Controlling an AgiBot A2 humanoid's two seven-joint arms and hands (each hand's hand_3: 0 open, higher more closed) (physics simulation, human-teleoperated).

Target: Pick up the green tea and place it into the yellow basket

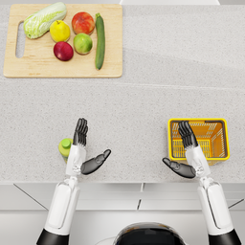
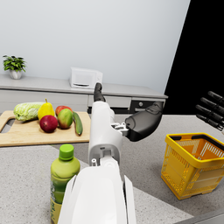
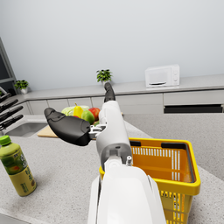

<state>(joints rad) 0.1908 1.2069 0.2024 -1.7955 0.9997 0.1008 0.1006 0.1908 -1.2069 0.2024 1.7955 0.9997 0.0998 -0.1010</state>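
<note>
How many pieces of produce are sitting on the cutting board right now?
6, all on the cutting board: cabbage at its far left, yellow pear, red apple, dark red fruit, green fruit, and cucumber rightmost. None appears hidden.

From the head view I could see the cap and left part of the green tea bottle (image 1: 65, 147); my left hand (image 1: 83, 148) and forearm covered the rest. In the left wrist view the forearm hid the bottle's right side and the frame edge cut its base. The label print was too small to read in the right wrist view. The right hand (image 1: 186, 152) overlapped the near left corner of the yellow basket (image 1: 217, 122). In the right wrist view the forearm hid the left part of the basket's near wall, and the cutting board (image 3: 46, 132) was mostly hidden behind the thumb.
</note>
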